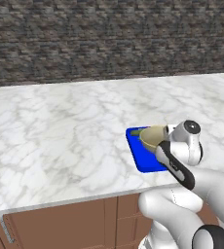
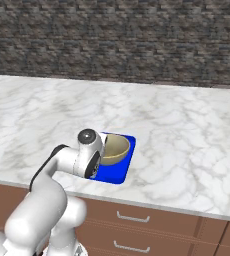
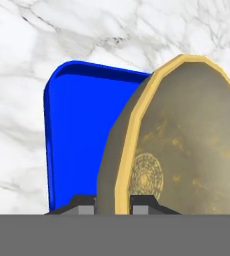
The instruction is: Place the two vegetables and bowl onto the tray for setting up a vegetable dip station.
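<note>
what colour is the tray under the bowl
Bright blue rectangular tray, clearest in the hand view.

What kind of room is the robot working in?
It looks like a kitchen. There is a long white marble counter with brown wooden drawers under it and a dark stone wall behind. A tan bowl is held over a blue tray, as if setting out food.

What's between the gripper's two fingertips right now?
The bowl's rim: in the hand view the gripper is shut on it, one fingertip on each side of the wall, the bowl tilted over the blue tray.
</note>
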Robot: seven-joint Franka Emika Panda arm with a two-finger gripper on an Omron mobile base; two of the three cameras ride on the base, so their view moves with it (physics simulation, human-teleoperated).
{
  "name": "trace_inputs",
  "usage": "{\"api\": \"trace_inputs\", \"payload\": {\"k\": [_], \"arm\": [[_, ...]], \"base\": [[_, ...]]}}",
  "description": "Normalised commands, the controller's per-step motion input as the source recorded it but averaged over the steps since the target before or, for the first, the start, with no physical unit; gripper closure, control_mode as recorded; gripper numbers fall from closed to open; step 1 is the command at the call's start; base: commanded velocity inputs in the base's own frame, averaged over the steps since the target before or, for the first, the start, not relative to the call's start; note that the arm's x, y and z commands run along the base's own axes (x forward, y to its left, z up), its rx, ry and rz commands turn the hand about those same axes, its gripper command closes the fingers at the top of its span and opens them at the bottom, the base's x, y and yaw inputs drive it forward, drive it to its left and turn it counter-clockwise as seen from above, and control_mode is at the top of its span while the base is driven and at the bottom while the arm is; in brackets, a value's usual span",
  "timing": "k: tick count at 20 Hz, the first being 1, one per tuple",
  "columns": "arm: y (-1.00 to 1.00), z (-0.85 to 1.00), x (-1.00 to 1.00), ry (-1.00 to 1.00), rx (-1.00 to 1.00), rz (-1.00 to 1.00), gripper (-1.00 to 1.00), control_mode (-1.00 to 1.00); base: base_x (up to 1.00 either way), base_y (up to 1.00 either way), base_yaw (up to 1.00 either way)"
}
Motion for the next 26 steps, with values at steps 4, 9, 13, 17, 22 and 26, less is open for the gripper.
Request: {"api": "trace_inputs", "payload": {"k": [4, 9, 13, 17, 22, 26], "arm": [[0.1, -0.09, 0.0, 0.03, 0.0, 0.07, 1.0, -1.0], [0.07, -0.06, 0.01, 0.05, 0.0, 0.06, 1.0, -1.0], [0.0, -0.11, 0.08, 0.0, 0.0, 0.03, 1.0, -1.0], [0.0, -0.22, 0.18, 0.0, 0.0, 0.0, 1.0, -1.0], [0.0, -0.26, 0.09, 0.0, 0.0, 0.0, 1.0, -1.0], [0.0, -0.24, 0.0, 0.02, 0.0, 0.0, 1.0, -1.0]], "base": [[0.0, 0.0, 0.0], [0.0, 0.0, 0.0], [0.0, 0.0, 0.0], [0.0, 0.0, 0.0], [0.0, 0.0, 0.0], [0.0, 0.0, 0.0]]}}
